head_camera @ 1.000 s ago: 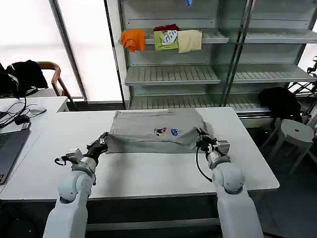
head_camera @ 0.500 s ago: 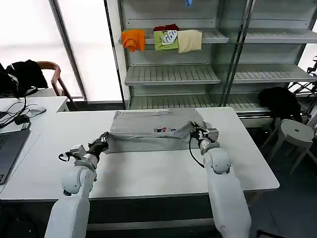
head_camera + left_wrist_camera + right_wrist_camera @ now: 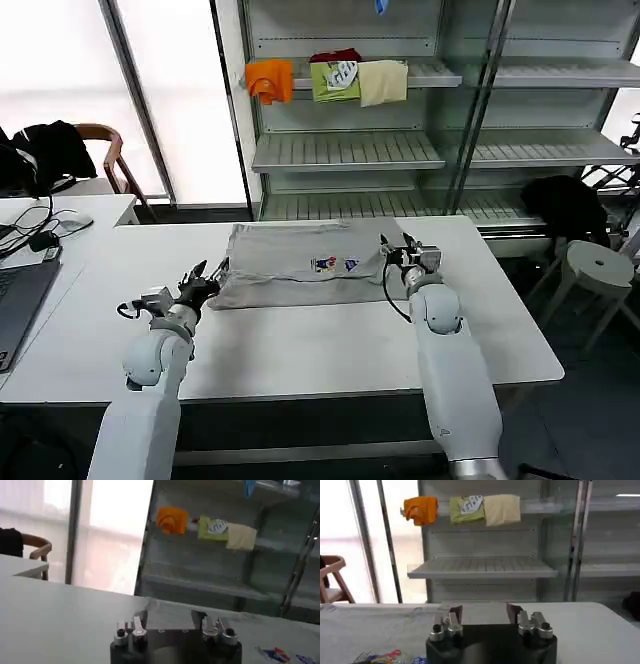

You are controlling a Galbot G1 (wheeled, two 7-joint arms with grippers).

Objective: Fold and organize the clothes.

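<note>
We are resting between folds: the grey shirt is lying partly folded on the worktop, and our left end effector and right end effector are flanking it, both released. Next, we judge, comes regripping an edge.

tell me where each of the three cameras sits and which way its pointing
Head view: on the robot's head, looking forward and down at the table, the grey shirt and both arms; left gripper and right gripper open at the shirt's ends.
Left wrist view: on the left wrist, facing across the table toward the shelves; its open fingers show.
Right wrist view: on the right wrist, facing the shelves; open fingers show.
Shared: all three see the orange garment on the top shelf.
</note>
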